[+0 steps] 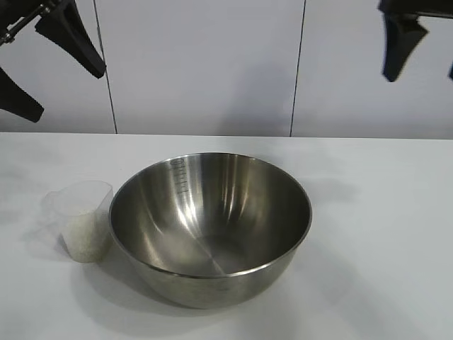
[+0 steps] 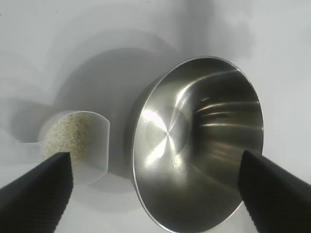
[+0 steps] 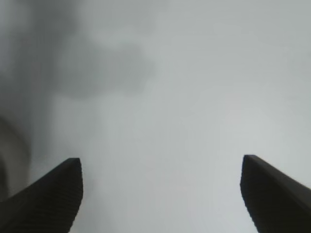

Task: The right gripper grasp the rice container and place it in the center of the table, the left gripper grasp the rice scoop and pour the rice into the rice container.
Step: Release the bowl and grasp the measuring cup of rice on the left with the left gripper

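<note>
The rice scoop (image 1: 85, 219), part-filled with rice (image 2: 65, 133), is standing upright on the table (image 1: 368, 234), just beside the centred rice container (image 1: 210, 227) on its left. The left gripper (image 1: 53, 67) is hanging above and behind that side, nearer the scoop, fingers spread wide and holding nothing. The right gripper (image 3: 160, 194) is hanging high at the far right, also gaping and empty.

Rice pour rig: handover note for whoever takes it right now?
Left gripper: open, raised, empty, facing cup and bowl.
Right gripper: open, raised at the right, empty.
Steel bowl: mid-table, empty.
Measuring cup: upright at the bowl's left, close beside it, rice inside.
Done: bowl placed.
Left: left gripper takes the cup and pours.
</note>
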You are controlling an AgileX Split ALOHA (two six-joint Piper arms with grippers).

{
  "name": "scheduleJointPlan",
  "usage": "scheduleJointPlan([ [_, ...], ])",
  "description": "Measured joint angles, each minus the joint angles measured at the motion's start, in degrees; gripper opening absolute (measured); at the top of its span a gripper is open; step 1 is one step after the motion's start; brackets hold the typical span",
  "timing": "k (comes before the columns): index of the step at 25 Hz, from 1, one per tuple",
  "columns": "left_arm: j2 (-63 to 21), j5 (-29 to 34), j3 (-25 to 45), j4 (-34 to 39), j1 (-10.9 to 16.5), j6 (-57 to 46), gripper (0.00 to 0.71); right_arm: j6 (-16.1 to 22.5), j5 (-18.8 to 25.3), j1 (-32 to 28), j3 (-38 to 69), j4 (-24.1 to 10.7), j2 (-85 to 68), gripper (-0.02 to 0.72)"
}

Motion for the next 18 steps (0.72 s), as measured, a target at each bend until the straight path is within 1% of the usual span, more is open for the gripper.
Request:
scheduleJointPlan([
  [5, 0.00, -0.12, 0.00, 0.00, 0.00, 0.00, 0.664, -0.75, 0.00, -1.03, 4.34, 4.18, -7.69, 0.580],
  [8, 0.00, -0.12, 0.00, 0.00, 0.00, 0.00, 0.664, -0.87, 0.06, -1.03, 9.95, 5.99, -16.96, 0.578],
  [10, 0.00, -0.12, 0.00, 0.00, 0.00, 0.00, 0.664, -0.87, -0.69, -1.03, 14.24, 6.73, -24.21, 0.578],
  [12, 0.00, -0.12, 0.00, 0.00, 0.00, 0.00, 0.664, -0.87, -3.18, -1.03, 19.39, 6.95, -32.59, 0.578],
  [15, 0.00, -0.12, 0.00, 0.00, 0.00, 0.00, 0.664, -0.87, -8.73, -1.03, 27.18, 6.81, -47.35, 0.578],
  [17, 0.00, -0.12, 0.00, 0.00, 0.00, 0.00, 0.664, -0.58, -12.01, -1.03, 32.30, 5.99, -55.84, 0.578],
  [18, 0.00, -0.12, 0.00, 0.00, 0.00, 0.00, 0.664, 0.28, -12.92, -0.92, 34.97, 5.57, -60.10, 0.578],
])
